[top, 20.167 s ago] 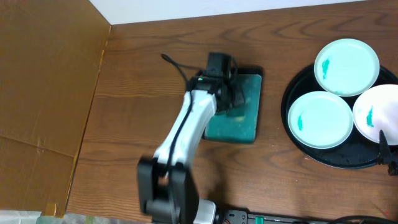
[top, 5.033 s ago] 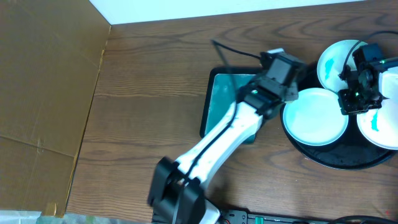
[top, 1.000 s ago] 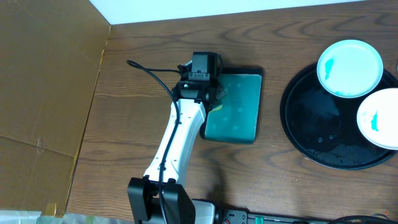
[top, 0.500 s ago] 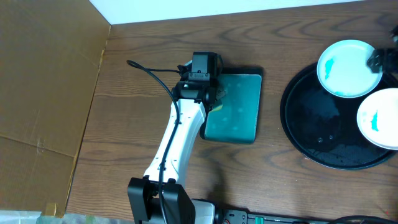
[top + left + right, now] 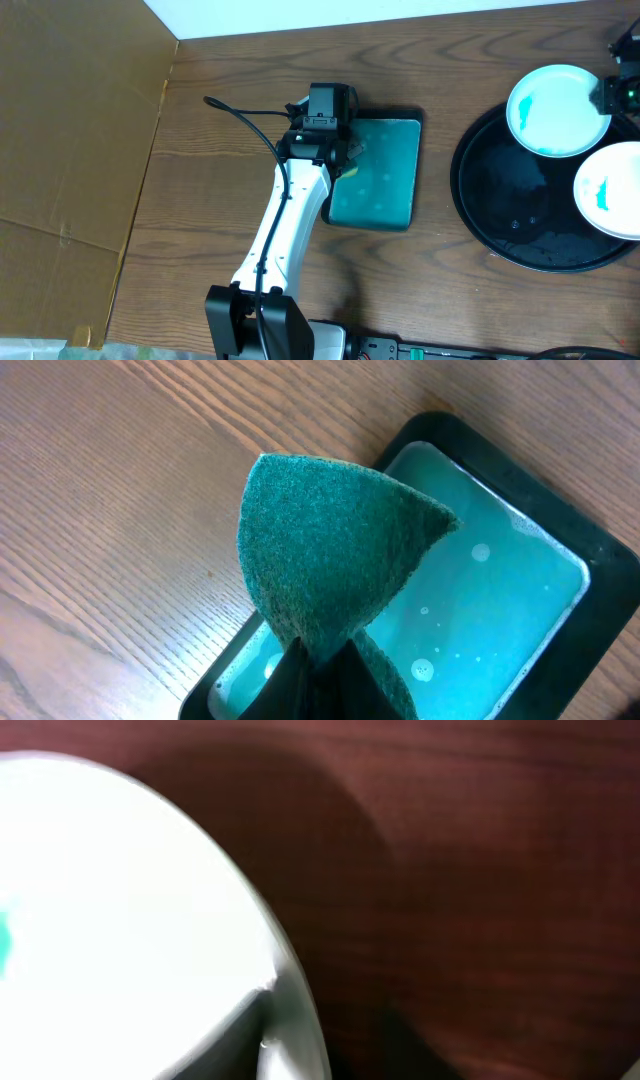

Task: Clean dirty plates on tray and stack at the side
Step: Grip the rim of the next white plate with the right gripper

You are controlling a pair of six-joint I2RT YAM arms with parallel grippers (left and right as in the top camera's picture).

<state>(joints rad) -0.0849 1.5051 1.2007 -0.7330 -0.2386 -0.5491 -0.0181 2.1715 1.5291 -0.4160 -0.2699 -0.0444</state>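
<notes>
Two white plates with teal smears lie on the black tray: one at its far rim, the other at its right side. My right gripper sits at the far plate's right rim. In the right wrist view a dark finger lies on the plate just inside its edge, and the gripper is open around that rim. My left gripper is shut on a green sponge, held above the left edge of the teal tray.
The small teal tray holds soapy blue liquid with bubbles. A brown cardboard sheet covers the left of the table. A cable runs from the left arm, and a power strip lies at the front edge.
My right gripper came in from the upper right to the far plate's rim and is still open around it. The left arm and sponge have not moved.
</notes>
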